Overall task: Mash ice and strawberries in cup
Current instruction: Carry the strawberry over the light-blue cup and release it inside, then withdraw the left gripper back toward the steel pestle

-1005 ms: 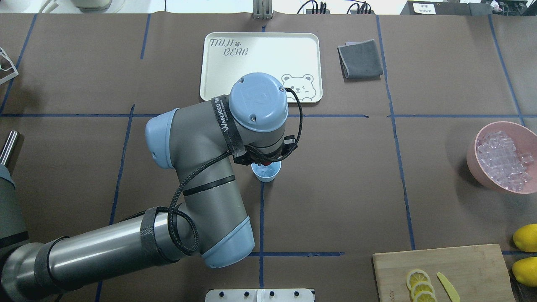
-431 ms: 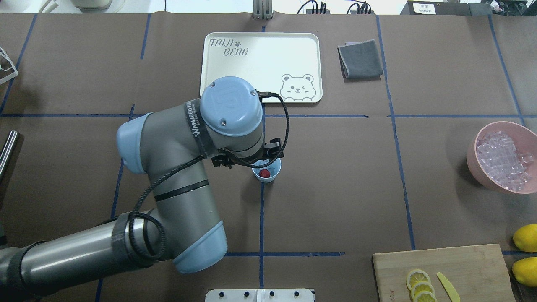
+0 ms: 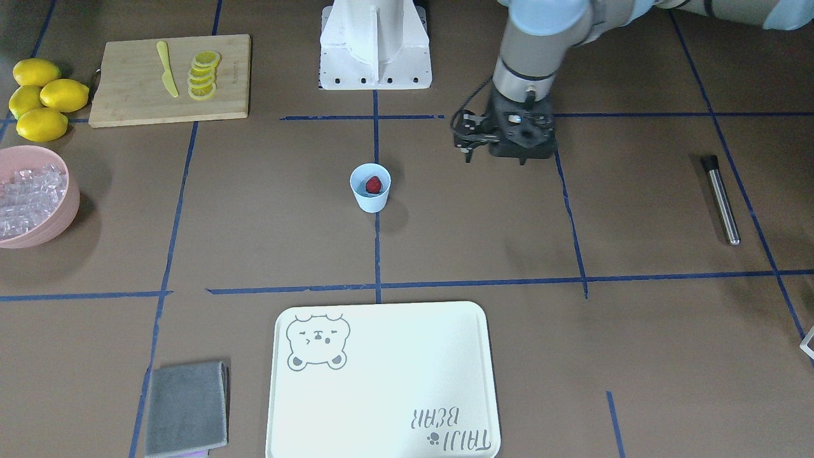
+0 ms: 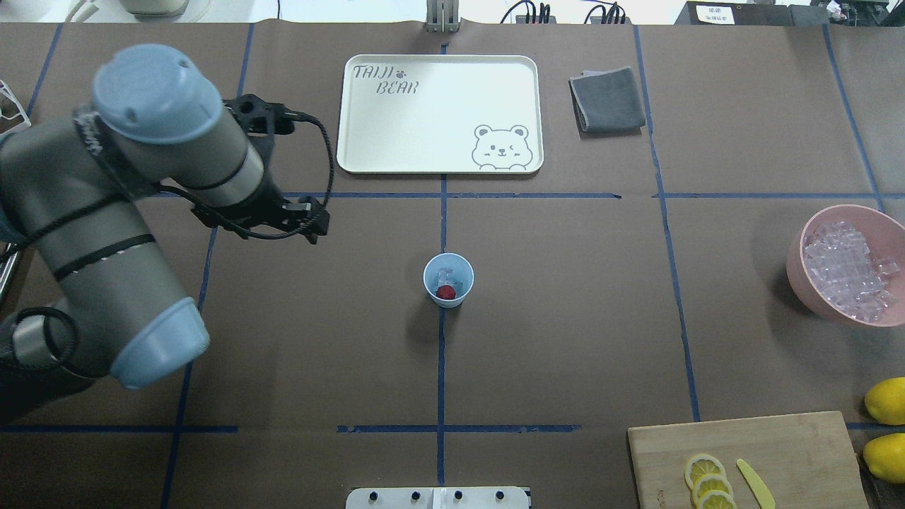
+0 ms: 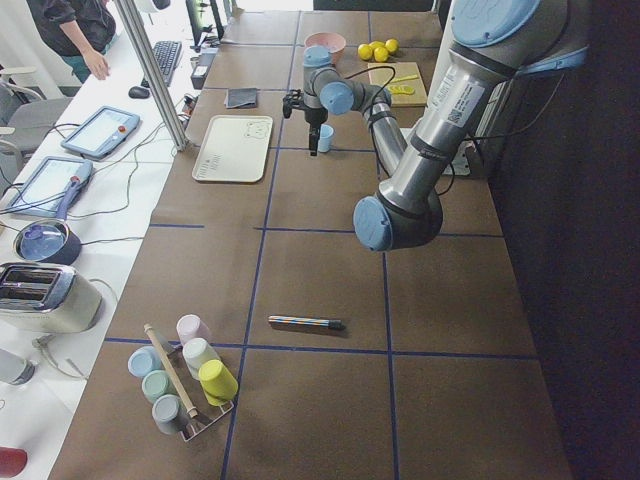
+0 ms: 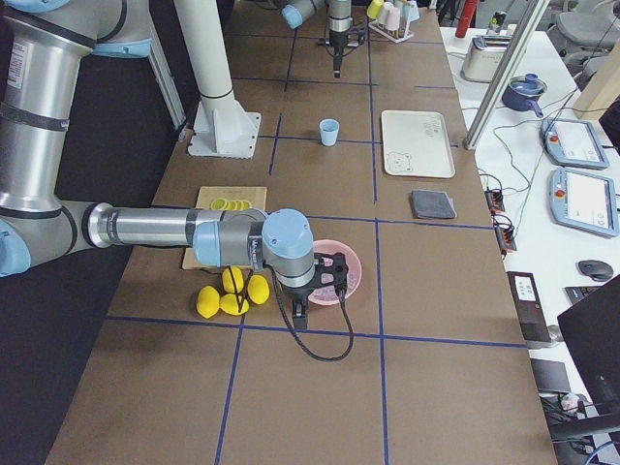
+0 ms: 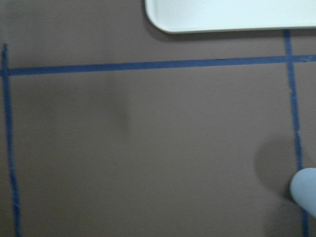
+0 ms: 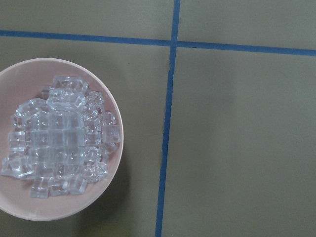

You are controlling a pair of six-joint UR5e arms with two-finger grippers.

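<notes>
The light blue cup [image 4: 448,280] stands at the table's middle, also in the front view [image 3: 370,187]. A red strawberry [image 4: 445,291] lies in it on a few clear ice cubes [image 4: 445,274]. Its side shows at the lower right of the left wrist view [image 7: 306,195]. My left gripper [image 3: 509,156] hangs empty and open well to the robot's left of the cup, visible by the left wrist [image 4: 233,191] in the overhead view. My right gripper [image 6: 308,291] hovers by the pink bowl; I cannot tell whether it is open or closed.
The pink bowl [image 4: 795,265] of ice [image 8: 59,155] is at far right. The white tray [image 4: 438,113] and grey cloth [image 4: 608,99] are at the back. A metal rod [image 3: 720,200] lies on the robot's left. The cutting board [image 4: 778,438] and lemons [image 4: 887,399] are front right.
My left gripper was over the cup. The strawberry dropped into the cup, and the left arm then swung away to the robot's left.
</notes>
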